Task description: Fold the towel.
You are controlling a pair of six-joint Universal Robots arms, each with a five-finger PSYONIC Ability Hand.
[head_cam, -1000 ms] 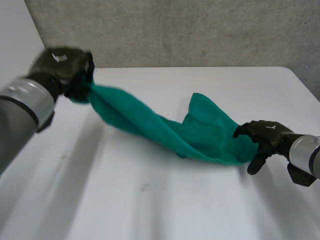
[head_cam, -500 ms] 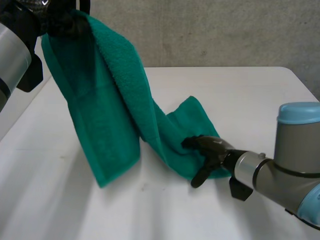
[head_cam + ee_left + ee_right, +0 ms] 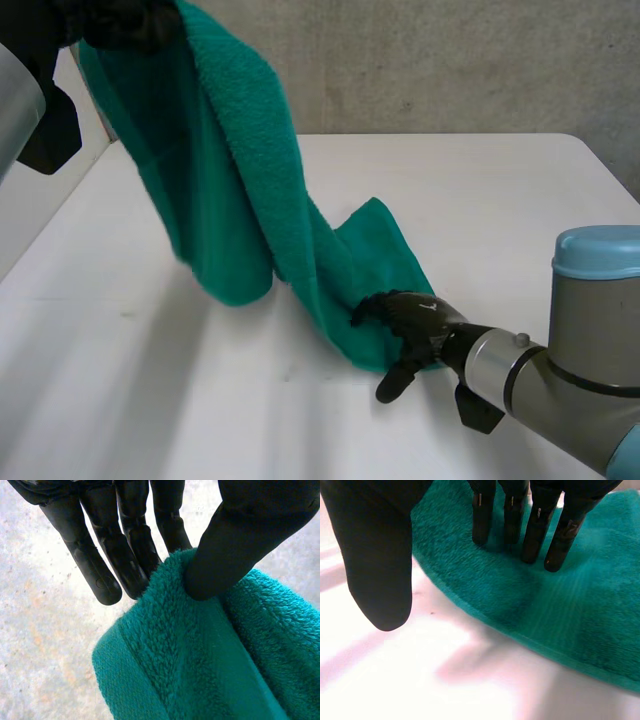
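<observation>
The towel (image 3: 240, 160) has one end raised high above the table (image 3: 520, 200) and the other end flat on it. The middle hangs between them in a loose fold.

The left hand (image 3: 118, 20) is at the towel's raised end, with thumb and fingers (image 3: 132, 550) clamped on the edge. The right hand (image 3: 418, 322) is on the towel's flat end. Its fingers (image 3: 536, 530) are straight and slightly apart, pressing the cloth down, and its thumb is off the towel's hem, holding nothing.

Recommended procedure:
- Hold the flat end pinned.
- Carry the raised end over toward it, low and slowly, so the hanging fold lays out without twisting.
- Align the edges before release.
</observation>
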